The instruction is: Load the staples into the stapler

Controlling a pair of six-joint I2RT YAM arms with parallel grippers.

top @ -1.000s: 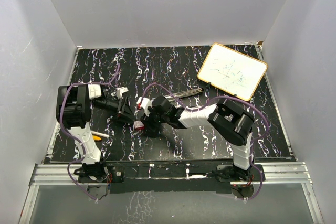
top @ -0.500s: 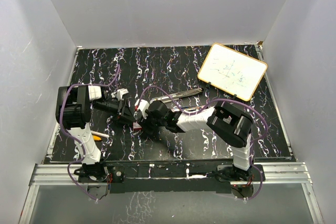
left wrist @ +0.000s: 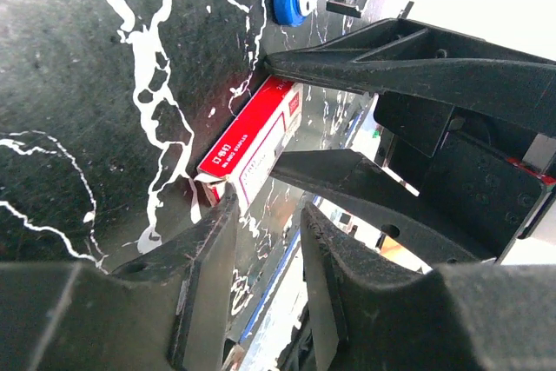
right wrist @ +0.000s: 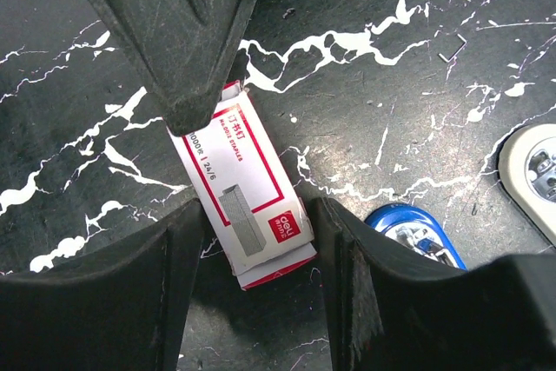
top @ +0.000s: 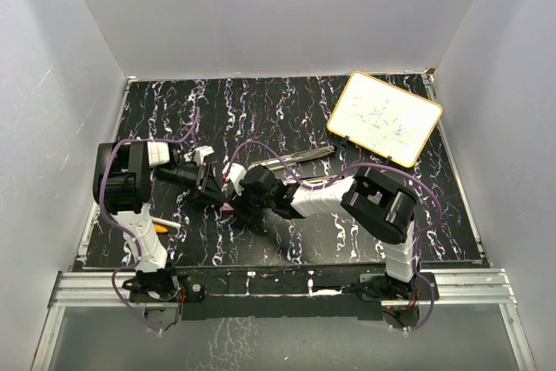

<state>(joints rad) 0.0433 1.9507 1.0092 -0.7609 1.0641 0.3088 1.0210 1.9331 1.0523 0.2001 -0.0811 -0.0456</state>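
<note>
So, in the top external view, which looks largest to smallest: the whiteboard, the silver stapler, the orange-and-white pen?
1. whiteboard
2. silver stapler, partly under the right arm
3. orange-and-white pen, partly behind the left arm, so its full size is unsure

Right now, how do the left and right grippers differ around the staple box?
The right gripper straddles the staple box across its long sides, apparently clamping it; the left gripper sits at one end, not gripping it. The left gripper's gap looks narrower than the right gripper's. Both meet at the box.
</note>
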